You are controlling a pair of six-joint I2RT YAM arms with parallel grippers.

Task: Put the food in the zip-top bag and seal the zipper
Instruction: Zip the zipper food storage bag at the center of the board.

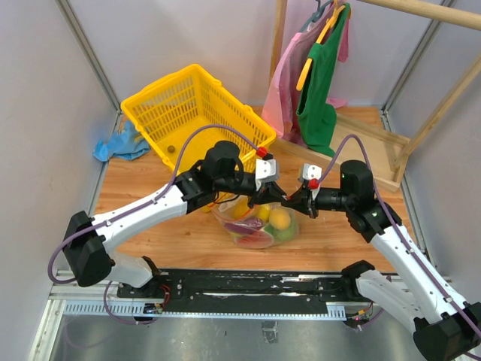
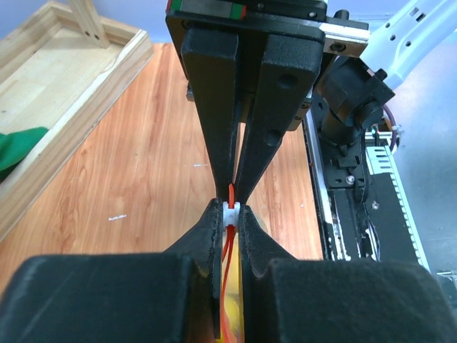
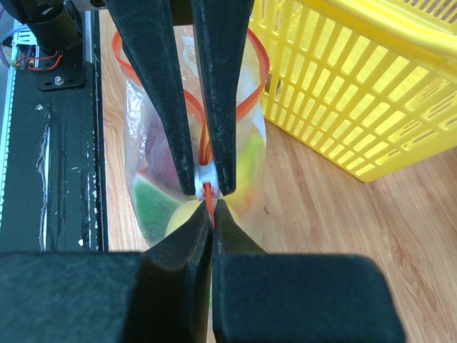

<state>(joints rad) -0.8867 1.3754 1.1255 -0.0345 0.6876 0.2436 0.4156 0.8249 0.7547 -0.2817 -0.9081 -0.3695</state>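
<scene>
Wood-grain table (image 1: 128, 180), pale walls, yellow lattice basket (image 1: 225, 113) at the back.

Progress: food (image 1: 279, 219) is in the bag (image 1: 239, 239). A yellow-orange round, a purple piece (image 1: 244, 226), green and red shapes show through the film. One small dark item lies in the basket; I cannot tell what it is. Loading looks done or nearly done.

Sealing: under way, not finished. The bag stands on the table just in front of the basket, between the two arms. The zipper (image 3: 253, 93) gapes in a wide loop on the far side of the pinch in the right wrist view.

Left gripper (image 2: 228, 214): jaws closed tight on the small white slider (image 3: 205, 175). Right gripper (image 3: 213, 207): jaws closed on the zipper just beside the slider, tips almost touching the left's.

What is left, as I judge it: draw the slider along the open stretch while the other pincer anchors the strip.

Materials: the bag is thin, clear and crinkly, slumps around its load and holds no shape. The zipper is a narrow red-orange ribbon, flexible. The slider is hard white plastic. The food is smooth, glossy and rounded. The basket is rigid moulded grid.
</scene>
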